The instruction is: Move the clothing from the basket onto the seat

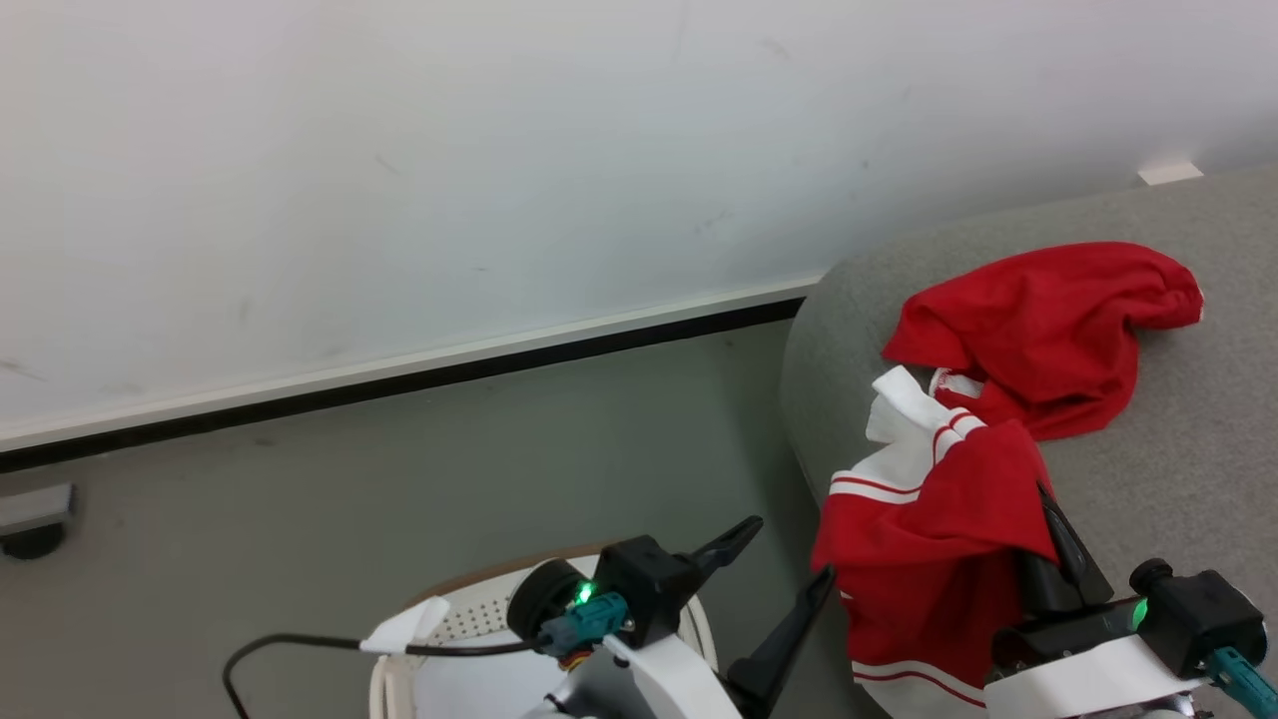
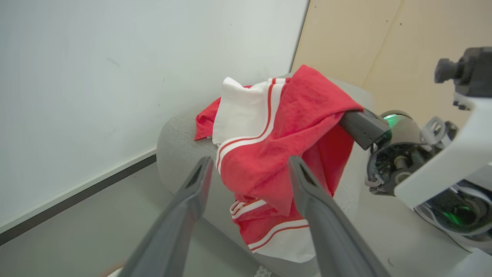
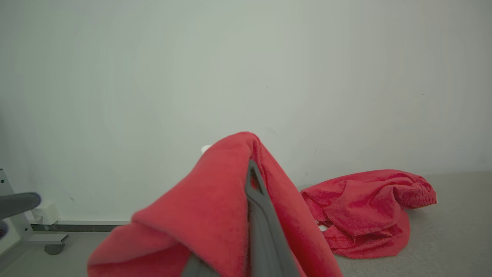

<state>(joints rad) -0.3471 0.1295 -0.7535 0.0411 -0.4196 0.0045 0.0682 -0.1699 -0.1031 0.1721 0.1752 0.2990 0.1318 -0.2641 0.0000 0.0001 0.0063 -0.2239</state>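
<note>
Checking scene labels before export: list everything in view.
plain red garment: 1, red, lying on the sofa seat
striped garment: 1, red and white, hanging over the sofa edge
sofa: 1, light grey, right
laundry basket: 1, cream-white with a brown rim, bottom, under the left arm
castor: 1, dark, floor at far left
cable: 1, black, running to the left wrist
left pincer: 1, dark, open, beside the basket
right pincer: 1, dark, shut on the striped garment

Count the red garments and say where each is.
2: a plain red one lies on the sofa; a striped one hangs from the right gripper; basket interior partly hidden.
</note>
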